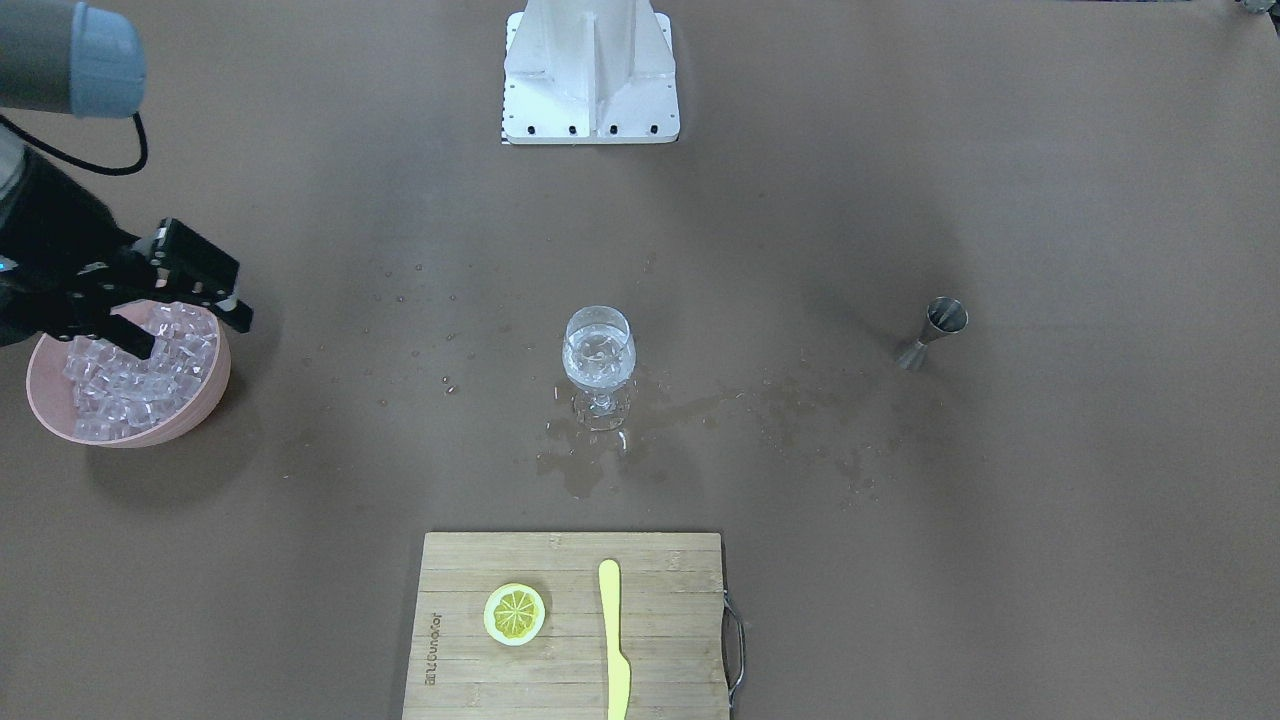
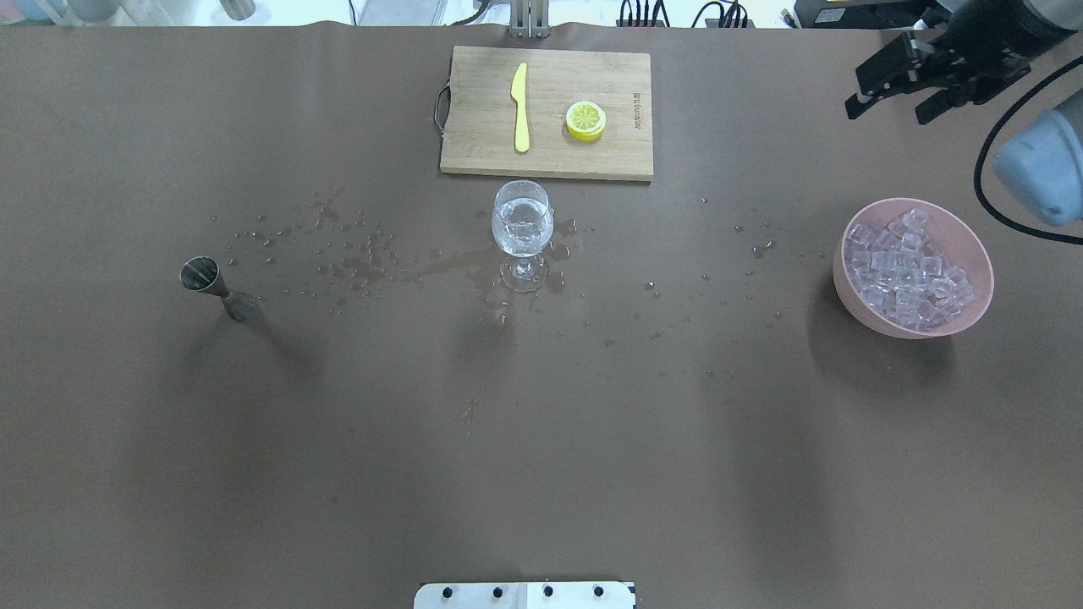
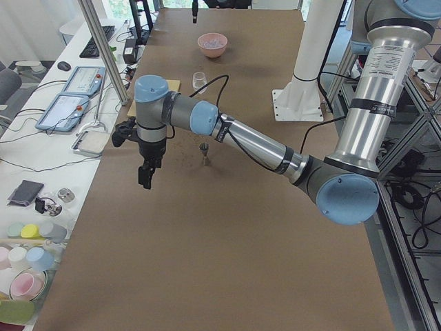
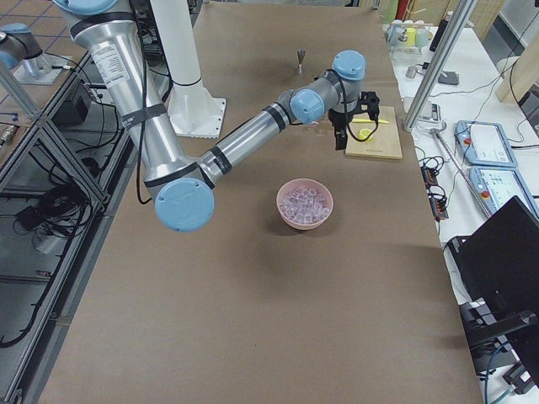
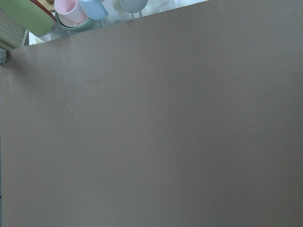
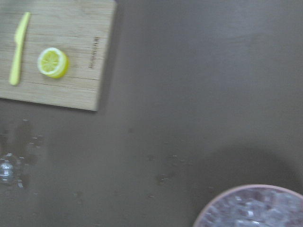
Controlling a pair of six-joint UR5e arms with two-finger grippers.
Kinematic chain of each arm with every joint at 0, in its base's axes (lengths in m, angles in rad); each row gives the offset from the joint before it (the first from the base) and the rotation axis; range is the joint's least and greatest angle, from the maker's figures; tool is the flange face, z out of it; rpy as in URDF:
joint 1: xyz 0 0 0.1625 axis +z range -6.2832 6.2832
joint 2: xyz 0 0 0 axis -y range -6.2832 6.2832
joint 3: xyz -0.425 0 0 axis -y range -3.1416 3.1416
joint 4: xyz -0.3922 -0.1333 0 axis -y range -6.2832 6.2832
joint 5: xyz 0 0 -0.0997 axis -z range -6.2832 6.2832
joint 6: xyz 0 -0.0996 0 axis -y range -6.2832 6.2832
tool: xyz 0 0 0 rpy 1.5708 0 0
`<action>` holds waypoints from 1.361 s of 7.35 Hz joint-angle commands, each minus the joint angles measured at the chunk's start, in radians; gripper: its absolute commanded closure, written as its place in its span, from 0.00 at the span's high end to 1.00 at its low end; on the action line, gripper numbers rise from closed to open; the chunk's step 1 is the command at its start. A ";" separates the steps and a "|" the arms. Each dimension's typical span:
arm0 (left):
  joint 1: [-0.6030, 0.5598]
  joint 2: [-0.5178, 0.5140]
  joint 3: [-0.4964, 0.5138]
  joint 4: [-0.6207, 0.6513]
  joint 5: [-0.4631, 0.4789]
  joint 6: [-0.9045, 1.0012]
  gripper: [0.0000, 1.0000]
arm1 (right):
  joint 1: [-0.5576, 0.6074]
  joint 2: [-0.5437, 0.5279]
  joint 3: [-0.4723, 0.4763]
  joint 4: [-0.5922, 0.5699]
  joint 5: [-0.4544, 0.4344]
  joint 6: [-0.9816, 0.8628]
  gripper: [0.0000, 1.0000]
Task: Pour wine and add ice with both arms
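Note:
A wine glass (image 1: 599,362) (image 2: 522,227) with clear wine and a few glassy bits in it stands mid-table in a wet spill. A pink bowl (image 1: 195,410) (image 2: 960,230) holds heaped ice cubes (image 1: 140,368) (image 2: 909,272). My right gripper (image 1: 185,328) (image 2: 890,108) hangs raised beside the bowl, open and empty; its wrist view shows the ice (image 6: 255,210) at the lower right. My left gripper (image 3: 146,176) shows only in the exterior left view, pointing down over bare table, and I cannot tell whether it is open. A steel jigger (image 1: 935,333) (image 2: 211,283) stands upright.
A wooden cutting board (image 1: 570,680) (image 2: 474,135) at the operators' edge carries a lemon slice (image 1: 514,613) (image 2: 585,119) and a yellow knife (image 1: 613,640) (image 2: 520,106). Droplets and a puddle (image 1: 700,410) spread between glass and jigger. The white base column (image 1: 590,70) stands at the robot's side.

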 commanded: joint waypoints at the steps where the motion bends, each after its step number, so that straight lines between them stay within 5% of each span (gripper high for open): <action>1: -0.024 0.072 0.006 -0.007 -0.009 0.083 0.98 | 0.128 -0.039 -0.102 -0.160 -0.060 -0.294 1.00; 4: -0.052 0.144 0.009 -0.009 -0.069 0.116 0.98 | 0.289 -0.151 -0.260 -0.149 -0.045 -0.542 1.00; 6: -0.057 0.225 0.014 -0.041 -0.068 0.180 0.98 | 0.338 -0.255 -0.254 -0.035 -0.045 -0.582 1.00; 10: -0.080 0.291 0.038 -0.088 -0.085 0.181 0.98 | 0.379 -0.274 -0.239 -0.033 -0.040 -0.589 1.00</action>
